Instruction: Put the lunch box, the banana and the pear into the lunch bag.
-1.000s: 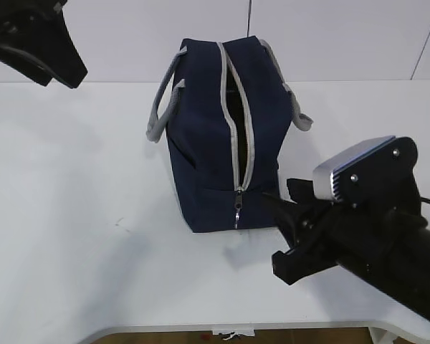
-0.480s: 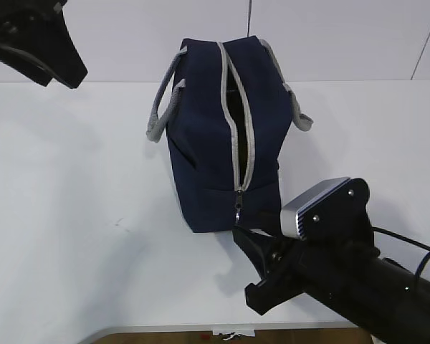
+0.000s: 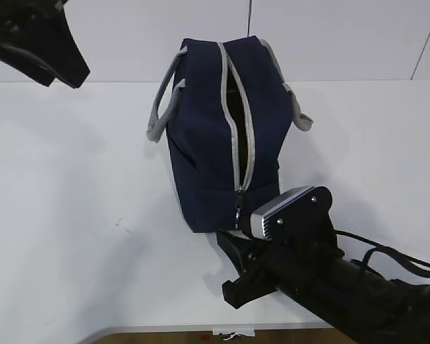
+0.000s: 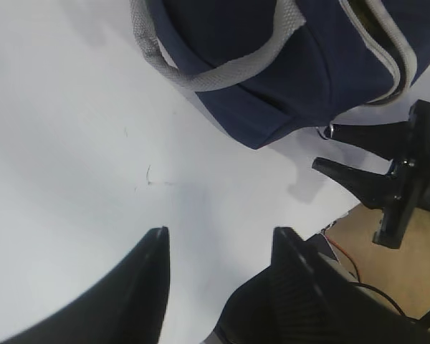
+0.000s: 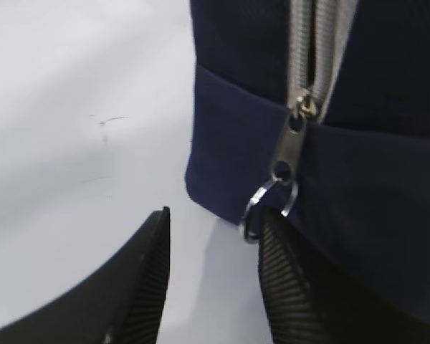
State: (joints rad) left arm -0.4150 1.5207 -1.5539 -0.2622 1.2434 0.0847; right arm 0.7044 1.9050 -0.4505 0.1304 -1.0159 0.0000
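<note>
**Soft bag, small metal pull**

The lunch bag (image 3: 222, 129) stands on the table (image 3: 72, 215), its zipper partly parted. Soft, pliant fabric is judged; grip is best taken at the zipper pull (image 5: 290, 154). The right gripper (image 5: 215, 279) is seen half open, holding nothing, just beneath the ring (image 5: 265, 208).

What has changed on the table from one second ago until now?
The right gripper has moved left along the table's front edge to the lunch bag's near end; its open fingers now sit by the zipper pull, gripping nothing. The bag and the raised left gripper stayed put.
</note>
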